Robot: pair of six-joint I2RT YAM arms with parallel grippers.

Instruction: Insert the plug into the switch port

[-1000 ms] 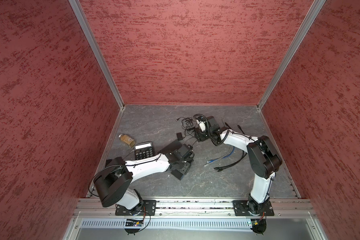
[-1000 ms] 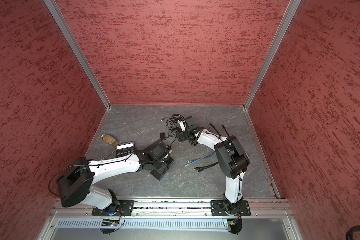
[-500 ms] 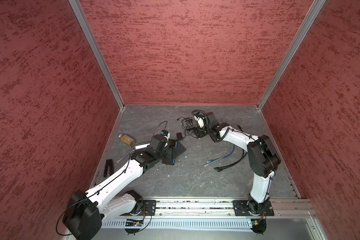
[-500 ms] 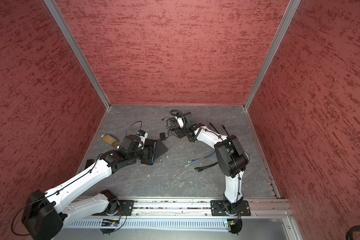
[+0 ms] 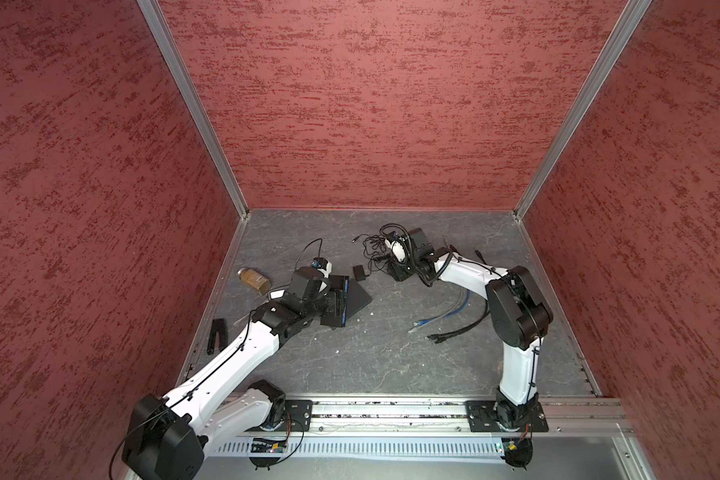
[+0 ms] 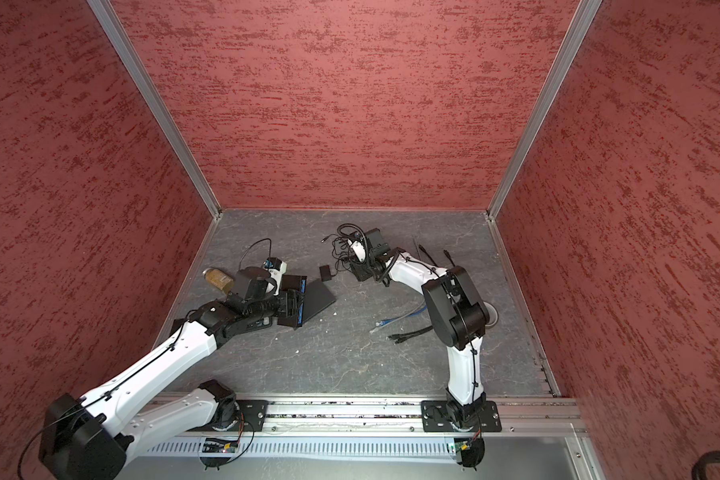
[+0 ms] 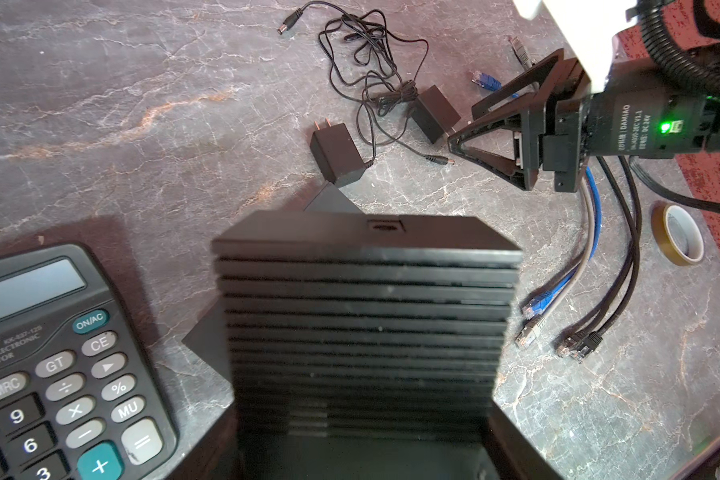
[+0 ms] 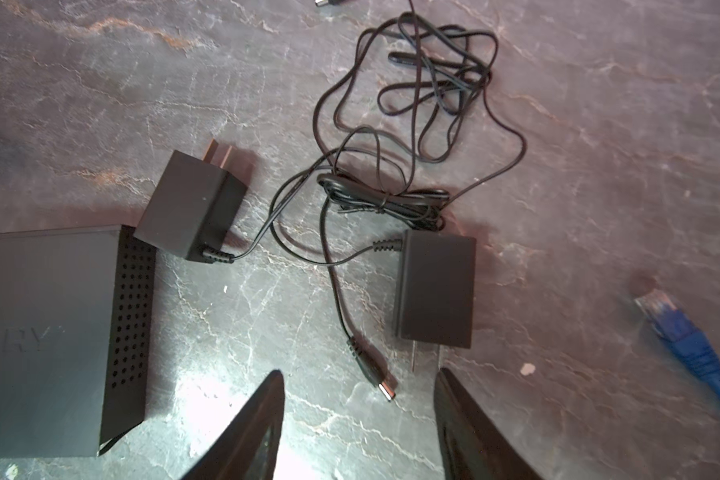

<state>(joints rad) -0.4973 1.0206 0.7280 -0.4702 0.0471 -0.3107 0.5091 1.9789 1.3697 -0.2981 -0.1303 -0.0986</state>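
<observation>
**Left arm.** My left gripper [image 5: 336,300] is clamped across the switch [image 7: 366,316], a black ribbed box. I hold it tilted on edge at the left of the table [image 5: 391,365], with a blue strip along one side in both top views. I cannot tell whether its lower edge touches the table. A calculator [image 7: 51,365] lies just beside it.

**Right arm.** My right gripper [image 8: 360,372] hangs low over the table with its jaws apart and nothing between them.

**Plug.** The plug [image 8: 377,380], a small barrel connector on a thin black cord [image 8: 412,104], lies flat on the table just ahead of my right fingertips. It is in line with the gap between them and apart from the switch.

**Nearby items.** One black adapter [image 8: 194,203] sits near a corner of the switch. A second adapter [image 8: 435,291] lies just beside the plug. A blue network cable [image 8: 682,332] lies well off to one side.
</observation>
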